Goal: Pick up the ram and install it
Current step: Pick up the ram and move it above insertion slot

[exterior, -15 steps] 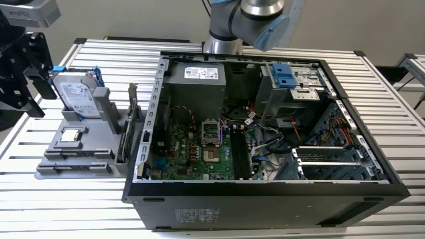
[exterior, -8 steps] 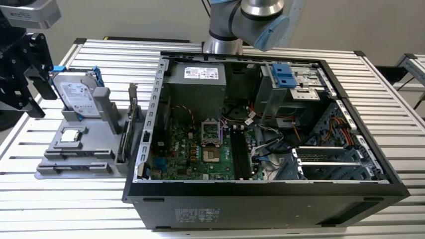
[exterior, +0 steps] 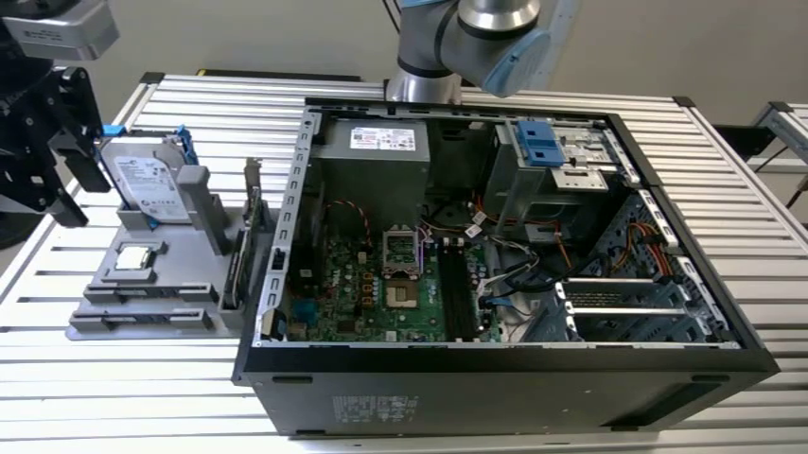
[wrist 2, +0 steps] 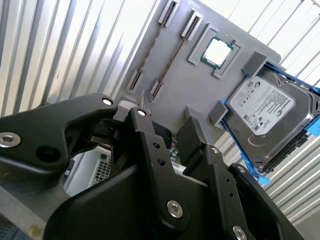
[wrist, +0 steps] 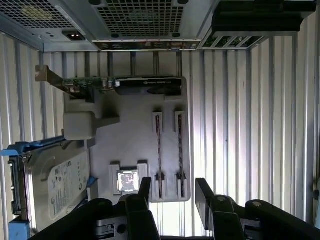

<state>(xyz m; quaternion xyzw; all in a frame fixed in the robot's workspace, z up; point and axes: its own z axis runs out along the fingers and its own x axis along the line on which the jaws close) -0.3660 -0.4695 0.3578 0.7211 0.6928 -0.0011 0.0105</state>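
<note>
The ram (wrist: 158, 150) stands on edge as a thin dark stick in a slot of the grey holder (wrist: 135, 130), with a second like stick (wrist: 180, 147) in the slot beside it. In the second wrist view the ram (wrist 2: 149, 65) runs between two grey end clips. My gripper (wrist: 173, 182) hovers above the end of these slots, open, with nothing between its black fingers (wrist: 145, 189). In the exterior view the gripper (exterior: 74, 189) hangs at the far left over the holder (exterior: 189, 284). The second wrist view also shows the gripper (wrist 2: 167, 112) above the holder.
On the holder sit a silver hard drive (exterior: 149, 184) in a blue frame, a processor chip (wrist: 127, 181) and an upright card with a metal bracket (wrist: 125, 85). The open computer case (exterior: 505, 378) stands to the exterior view's right, motherboard (exterior: 378, 293) exposed. A ribbed metal table (exterior: 114, 378) lies underneath.
</note>
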